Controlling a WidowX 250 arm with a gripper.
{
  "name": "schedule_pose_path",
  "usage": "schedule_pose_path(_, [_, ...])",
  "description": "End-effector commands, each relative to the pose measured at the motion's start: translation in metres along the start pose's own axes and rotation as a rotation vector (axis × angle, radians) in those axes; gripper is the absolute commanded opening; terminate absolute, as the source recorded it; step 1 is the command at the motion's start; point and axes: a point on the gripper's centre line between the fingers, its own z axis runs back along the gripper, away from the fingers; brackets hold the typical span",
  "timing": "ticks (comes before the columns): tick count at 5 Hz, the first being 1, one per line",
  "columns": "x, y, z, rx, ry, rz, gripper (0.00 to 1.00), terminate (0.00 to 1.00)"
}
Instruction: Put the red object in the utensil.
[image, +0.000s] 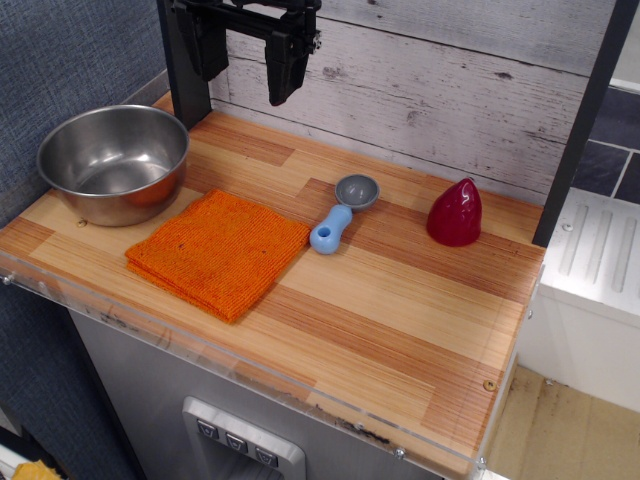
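**Red object waits far from bowl, tool high and empty**

Red object stands upright on the right side of the desk, near the back wall, w/ its point up. The utensil, a big steel bowl, sits at the far left corner, well apart from it. Between them lie a blue-handled scoop and an orange cloth.

What could go wrong, in my judgement: the piece is glossy and narrows to the top, so a pinch too high may slide off and tip it over. Its place close to the back wall leaves little room for approach. On the way to the bowl, a low path could knock the scoop or drag the cloth. Also a drop from too high may make it bounce on the steel.

The tool hangs at the top, above the back-left area, touching nothing and holding nothing. Its fingers are spread; from this angle they look like two dark shapes with a wide gap between them.
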Motion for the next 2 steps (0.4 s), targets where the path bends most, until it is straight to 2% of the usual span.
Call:
schedule_pose_path(1, [0.000,0.000,0.000,0.000,0.000,0.000,1.00,0.00])
schedule_pose_path(2, [0.028,-0.042,-0.016,-0.072,-0.018,-0.104,1.00,0.00])
